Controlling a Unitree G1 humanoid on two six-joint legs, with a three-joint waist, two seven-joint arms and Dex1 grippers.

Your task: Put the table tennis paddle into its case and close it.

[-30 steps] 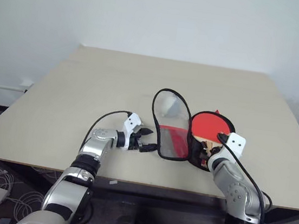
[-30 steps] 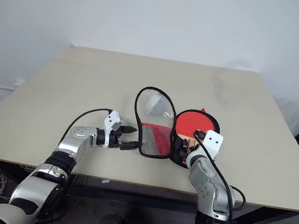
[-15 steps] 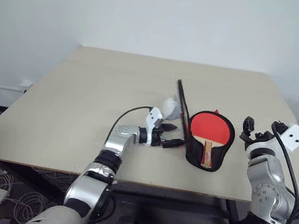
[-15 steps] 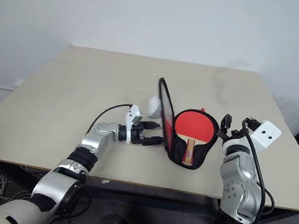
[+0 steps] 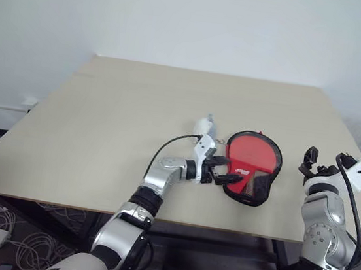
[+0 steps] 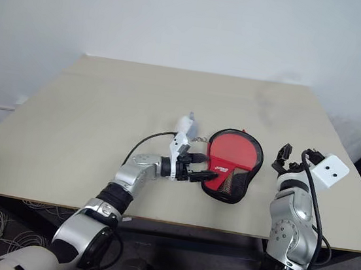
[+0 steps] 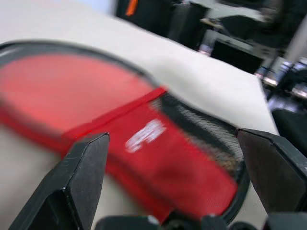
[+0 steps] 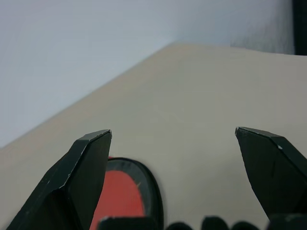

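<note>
1. Now the case (image 5: 249,173) lies flat on the table (image 5: 104,112), its clear half with the red panel folded down over the black mesh half, so that it reads as one paddle-shaped pouch.
2. Through that clear half the red face of the table tennis paddle (image 5: 247,151) shows, so the paddle sits inside the case; I judge the inserting step done and the closing step in hand.
3. Whether the zip around the black rim is drawn shut cannot be told from these views.
4. Just beside the case, on its side toward the robot's left, the left gripper (image 5: 223,175) points sideways at the rim with its fingers spread wide and nothing between them.
5. Its tips look to be at the edge of the folded half; that low, level pose suits pressing the flap down or reaching for the zip pull, though actual contact is not certain.
6. Well apart from the case, on its other side, the right gripper (image 5: 322,164) hangs above the table with fingers wide apart and empty, likely held clear so the flap can lie flat.
7. Close to the case's far rim, toward the robot's left, lies a small grey-white thing (image 5: 206,125), no part of the closing.
</note>
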